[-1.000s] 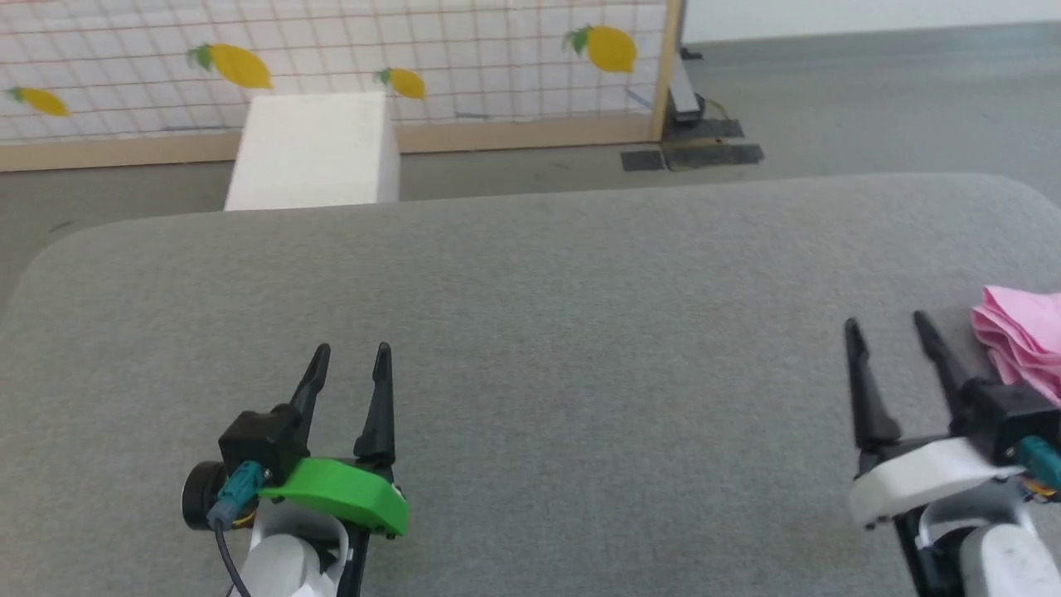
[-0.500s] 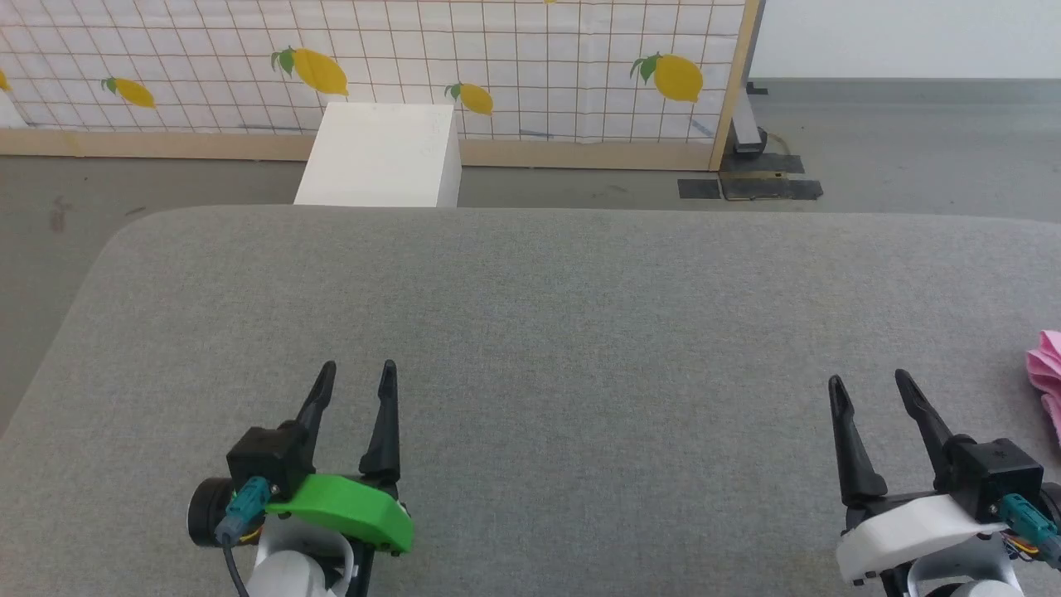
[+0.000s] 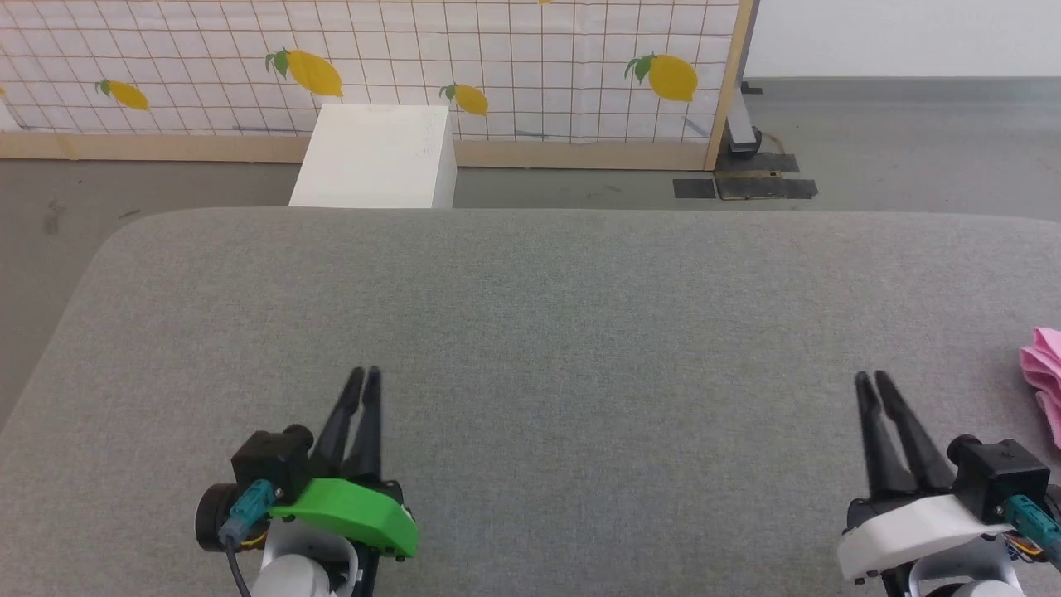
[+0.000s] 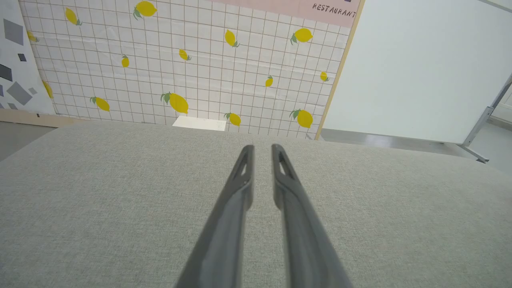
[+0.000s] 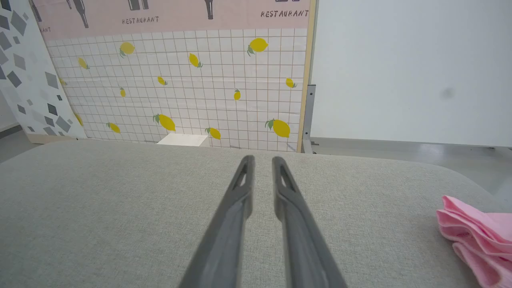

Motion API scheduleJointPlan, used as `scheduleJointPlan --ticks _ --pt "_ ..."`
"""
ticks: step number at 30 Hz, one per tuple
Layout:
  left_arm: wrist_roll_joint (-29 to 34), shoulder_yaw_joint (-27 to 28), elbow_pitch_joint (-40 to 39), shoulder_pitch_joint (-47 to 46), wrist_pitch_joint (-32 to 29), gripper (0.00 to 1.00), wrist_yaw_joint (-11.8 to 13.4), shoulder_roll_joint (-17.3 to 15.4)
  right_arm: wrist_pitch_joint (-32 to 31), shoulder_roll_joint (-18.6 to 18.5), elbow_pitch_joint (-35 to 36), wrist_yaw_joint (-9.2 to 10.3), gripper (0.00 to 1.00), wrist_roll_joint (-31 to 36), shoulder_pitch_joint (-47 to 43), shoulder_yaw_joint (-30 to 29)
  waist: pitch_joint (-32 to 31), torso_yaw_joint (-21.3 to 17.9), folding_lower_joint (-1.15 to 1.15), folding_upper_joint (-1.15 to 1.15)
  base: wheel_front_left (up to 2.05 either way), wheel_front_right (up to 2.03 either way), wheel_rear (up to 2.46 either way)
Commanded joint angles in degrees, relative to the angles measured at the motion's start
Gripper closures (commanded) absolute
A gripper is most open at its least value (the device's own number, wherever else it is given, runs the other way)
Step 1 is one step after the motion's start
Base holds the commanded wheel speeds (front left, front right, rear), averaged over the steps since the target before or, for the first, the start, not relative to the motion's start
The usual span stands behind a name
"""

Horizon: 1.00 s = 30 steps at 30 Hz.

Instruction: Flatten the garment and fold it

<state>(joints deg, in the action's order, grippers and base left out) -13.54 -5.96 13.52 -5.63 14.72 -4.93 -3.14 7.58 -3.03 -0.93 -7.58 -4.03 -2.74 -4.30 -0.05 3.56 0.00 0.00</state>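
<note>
The pink garment (image 3: 1044, 380) lies bunched at the right edge of the grey padded table (image 3: 564, 315), cut off by the head view's border; its folds also show at the lower right as the garment (image 5: 476, 236). My right gripper (image 3: 872, 379) is shut and empty, a short way left of the cloth and apart from it; its fingertips (image 5: 262, 160) nearly meet. My left gripper (image 3: 365, 373) is shut and empty over the table's near left; in the left wrist view the gripper (image 4: 262, 148) holds nothing.
Behind the table's far edge stands a white box (image 3: 373, 157) on the grey floor. A lemon-patterned tiled panel (image 3: 497, 58) with a wooden frame closes the back. A white wall (image 5: 408, 68) lies to the right.
Both grippers have gone from open to shut, holding nothing. The head camera shifted a second ago, so the garment now sits further toward the right border.
</note>
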Motion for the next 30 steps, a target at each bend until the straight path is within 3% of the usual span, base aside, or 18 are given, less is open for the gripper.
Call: scheduleJointPlan --ticks 1,30 --pt "0.0 0.0 0.0 0.0 0.0 1.00 0.0 0.0 0.0 0.0 0.0 -0.01 1.00 0.0 0.0 0.0 0.0 0.0 0.00 0.00 0.00 0.00 0.00" --pt "3.3 1.4 -3.3 1.4 -3.5 1.00 1.2 0.1 -1.8 0.0 0.2 0.02 1.00 1.0 0.7 1.1 0.0 -0.9 0.00 0.00 0.00 0.00 0.00"
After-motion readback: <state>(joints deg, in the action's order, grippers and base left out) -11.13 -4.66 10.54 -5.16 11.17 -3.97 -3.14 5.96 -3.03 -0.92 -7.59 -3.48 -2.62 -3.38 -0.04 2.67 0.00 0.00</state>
